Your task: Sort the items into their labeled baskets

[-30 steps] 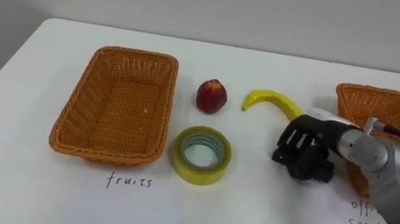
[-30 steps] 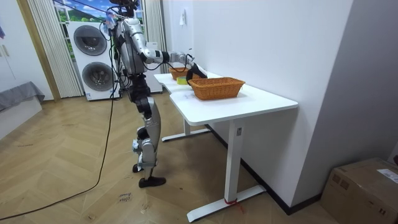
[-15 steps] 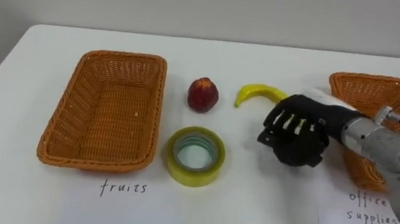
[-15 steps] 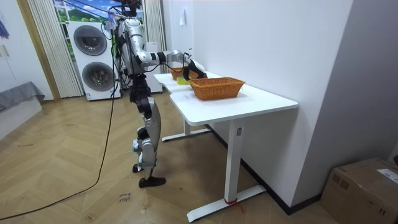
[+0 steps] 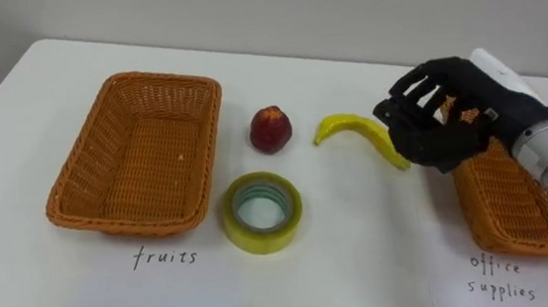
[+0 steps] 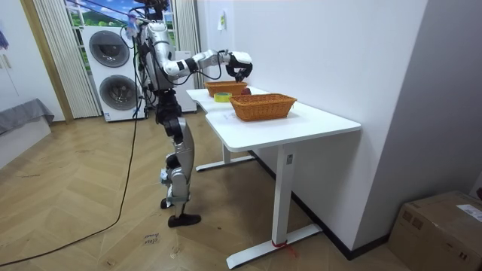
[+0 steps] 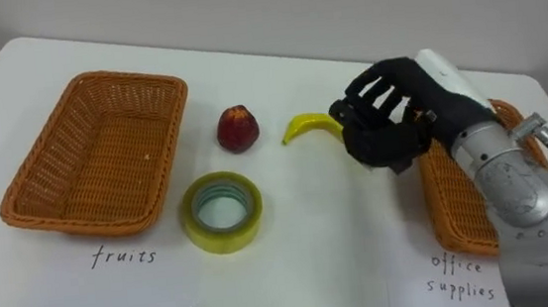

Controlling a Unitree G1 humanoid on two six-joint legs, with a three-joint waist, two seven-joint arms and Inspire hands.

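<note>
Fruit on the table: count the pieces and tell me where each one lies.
2. The red fruit lies between the left basket and the banana, beyond the tape roll. The banana lies beside the right hand, which may hide something more.

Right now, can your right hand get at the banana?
Probably yes. The right hand hangs mostly closed above the table just right of the banana, with nothing between them; the red fruit and tape roll lie further left.

open white tabletop (image 5: 381, 239) btwn yellow tape roll (image 5: 261, 211) & rt orange wicker basket (image 5: 512, 200); curved yellow banana (image 5: 355, 133), black right hand (image 5: 443, 124) crowd farther back.
</note>
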